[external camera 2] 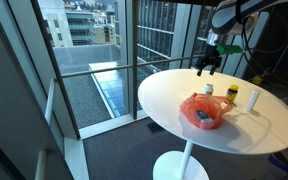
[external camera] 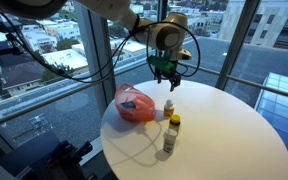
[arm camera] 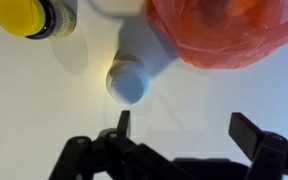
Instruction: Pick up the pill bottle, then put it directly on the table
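A small white pill bottle [external camera: 168,107] with a white cap stands upright on the round white table [external camera: 234,130], next to a red plastic bag [external camera: 134,103]. In the wrist view I look down on its cap [arm camera: 126,82], just beyond my left finger. My gripper [external camera: 164,72] hangs above the table, over the far side of the bottle. It is open and empty [arm camera: 187,130]. In an exterior view the gripper [external camera 2: 210,65] is above the bag [external camera 2: 202,110] and the pill bottle [external camera 2: 232,93].
A taller bottle with a yellow cap [external camera: 171,133] stands close to the pill bottle; it also shows in the wrist view [arm camera: 32,17] and an exterior view [external camera 2: 253,98]. The bag [arm camera: 224,30] lies right beside the pill bottle. Glass walls surround the table.
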`<act>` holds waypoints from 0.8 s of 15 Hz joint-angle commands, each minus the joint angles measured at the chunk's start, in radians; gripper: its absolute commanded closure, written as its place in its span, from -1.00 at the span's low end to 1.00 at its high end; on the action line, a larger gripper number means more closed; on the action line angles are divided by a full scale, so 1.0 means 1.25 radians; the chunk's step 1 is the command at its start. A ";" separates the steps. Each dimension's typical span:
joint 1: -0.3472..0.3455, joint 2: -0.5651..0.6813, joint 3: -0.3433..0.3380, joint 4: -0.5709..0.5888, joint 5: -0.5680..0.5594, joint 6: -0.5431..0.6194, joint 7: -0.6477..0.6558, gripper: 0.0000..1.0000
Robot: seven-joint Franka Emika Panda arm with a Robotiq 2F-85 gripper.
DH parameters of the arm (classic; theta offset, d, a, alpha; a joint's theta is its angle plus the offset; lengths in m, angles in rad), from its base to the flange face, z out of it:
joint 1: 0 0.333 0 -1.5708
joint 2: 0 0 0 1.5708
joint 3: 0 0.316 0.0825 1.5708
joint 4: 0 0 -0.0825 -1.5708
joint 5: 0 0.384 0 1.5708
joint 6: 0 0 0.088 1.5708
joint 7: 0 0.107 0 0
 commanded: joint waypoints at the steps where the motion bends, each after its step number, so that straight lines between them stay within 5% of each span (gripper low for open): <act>1: 0.018 -0.099 0.009 -0.061 -0.027 -0.076 0.000 -1.00; 7: 0.065 -0.239 -0.016 -0.159 -0.150 -0.186 0.106 -1.00; 12: 0.057 -0.379 -0.002 -0.300 -0.152 -0.246 0.094 -1.00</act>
